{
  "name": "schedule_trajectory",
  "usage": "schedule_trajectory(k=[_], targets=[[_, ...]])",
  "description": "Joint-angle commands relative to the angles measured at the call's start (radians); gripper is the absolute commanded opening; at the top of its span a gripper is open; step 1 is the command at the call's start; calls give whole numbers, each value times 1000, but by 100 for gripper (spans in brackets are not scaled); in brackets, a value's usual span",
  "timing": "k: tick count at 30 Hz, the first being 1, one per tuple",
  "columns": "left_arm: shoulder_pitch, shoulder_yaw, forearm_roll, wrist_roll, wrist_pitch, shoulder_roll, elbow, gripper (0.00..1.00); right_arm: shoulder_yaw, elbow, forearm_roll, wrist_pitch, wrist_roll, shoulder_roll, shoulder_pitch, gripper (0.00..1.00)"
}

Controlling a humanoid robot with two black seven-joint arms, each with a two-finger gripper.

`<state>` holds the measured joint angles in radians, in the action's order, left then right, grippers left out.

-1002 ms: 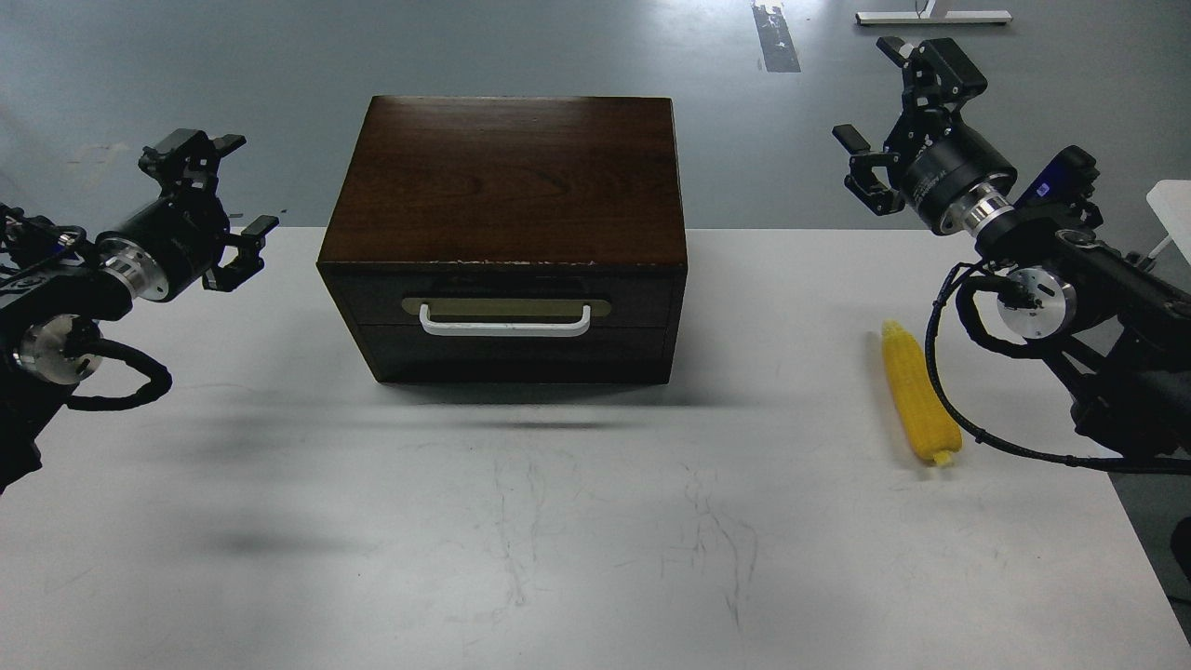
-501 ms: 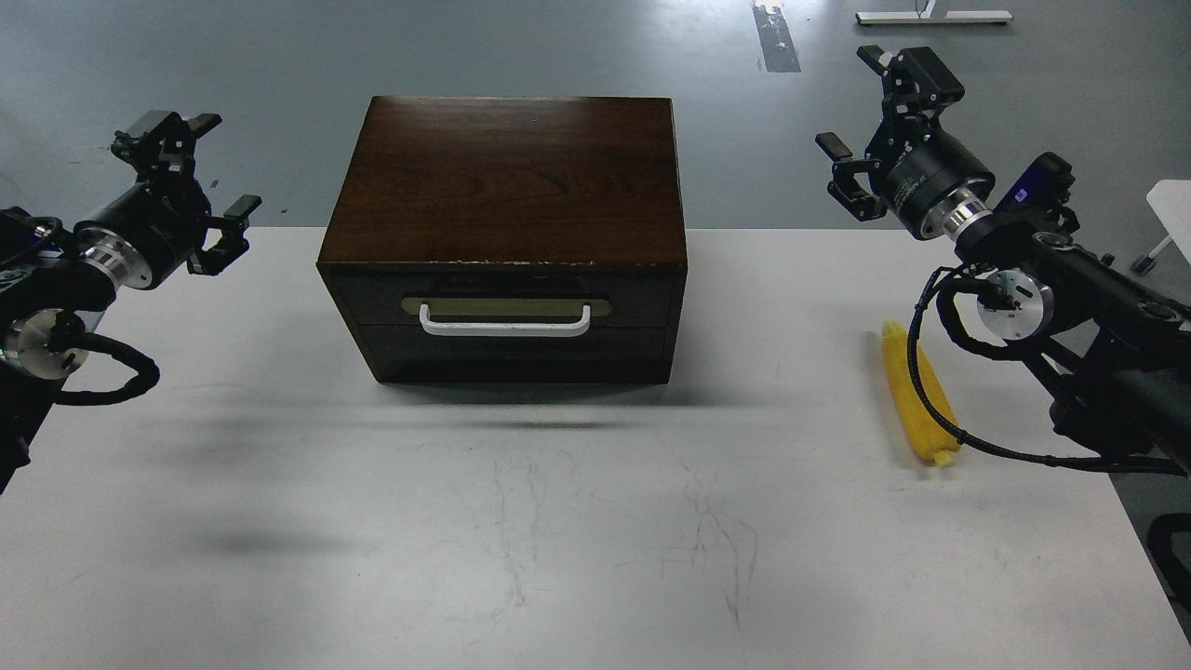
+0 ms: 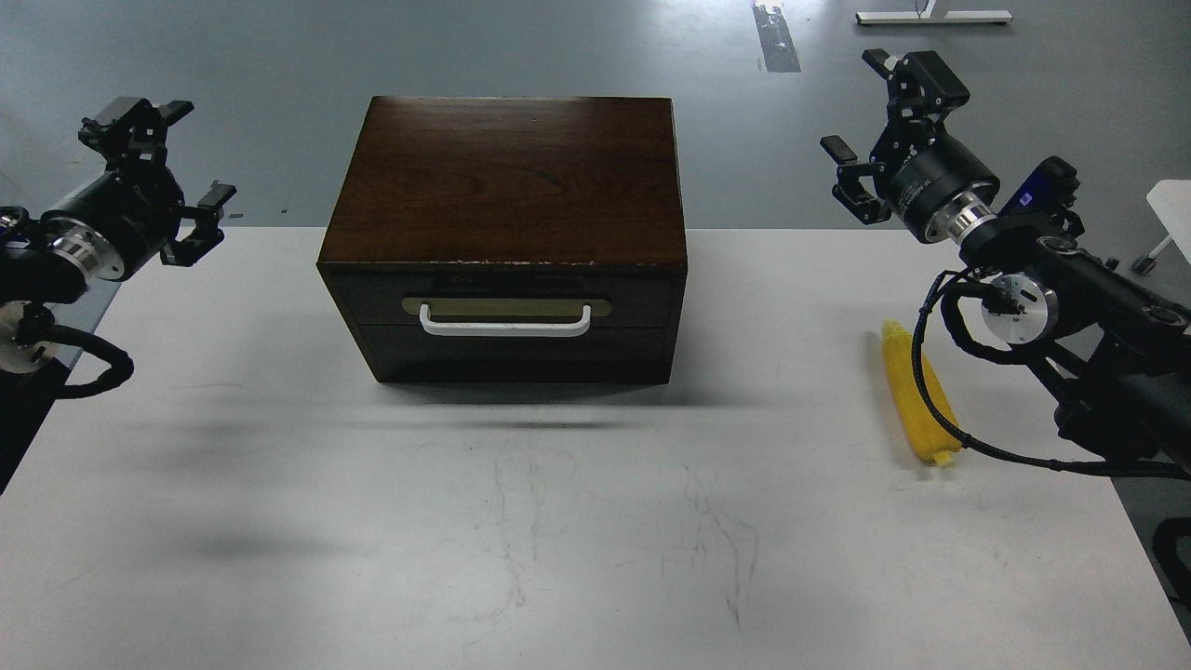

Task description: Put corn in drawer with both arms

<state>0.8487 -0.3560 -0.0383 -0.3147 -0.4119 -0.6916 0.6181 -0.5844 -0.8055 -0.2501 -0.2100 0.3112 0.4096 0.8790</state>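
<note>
Two grippers spread wide, empty: right gripper raised well beyond corn; left gripper far off. Drawer closed. White table, grey floor.

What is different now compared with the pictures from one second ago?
The left gripper moved up and toward the left edge of the view, away from the drawer. The right gripper shifted slightly left and down, then nearly held. Both are open and took hold of nothing. The corn lies in the same place on the table, and the drawer is shut as before.
</note>
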Motion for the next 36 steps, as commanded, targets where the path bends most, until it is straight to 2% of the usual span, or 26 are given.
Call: schedule_trajectory(k=[1, 26, 28, 30, 32, 33, 34, 35, 36], targets=[[1, 0, -9, -4, -1, -3, 0, 99, 0, 0, 0, 1, 0, -2, 0, 100], [7, 8, -22, 11, 13, -23, -1, 99, 3, 2, 0, 1, 0, 2, -3, 100], [39, 17, -75, 5, 50, -39, 0, 99, 3, 5, -2, 1, 0, 2, -11, 100], [88, 18, -146, 16, 201, -45, 3, 98, 5, 5, -2, 1, 0, 2, -15, 100], [99, 22, -152, 34, 298, -42, 8, 99, 5, 5, -2, 1, 0, 2, -21, 100], [102, 20, -152, 77, 390, -42, 11, 99, 5, 6, -2, 1, 0, 2, -25, 100], [102, 20, -152, 109, 431, -43, 11, 99, 5, 6, -2, 1, 0, 2, -25, 100], [105, 20, -161, 176, 494, -46, 14, 99, 5, 6, -2, 1, 0, 2, -28, 100], [110, 20, -163, 201, 507, -49, 18, 98, 5, 6, -2, 1, 0, 3, -29, 100]])
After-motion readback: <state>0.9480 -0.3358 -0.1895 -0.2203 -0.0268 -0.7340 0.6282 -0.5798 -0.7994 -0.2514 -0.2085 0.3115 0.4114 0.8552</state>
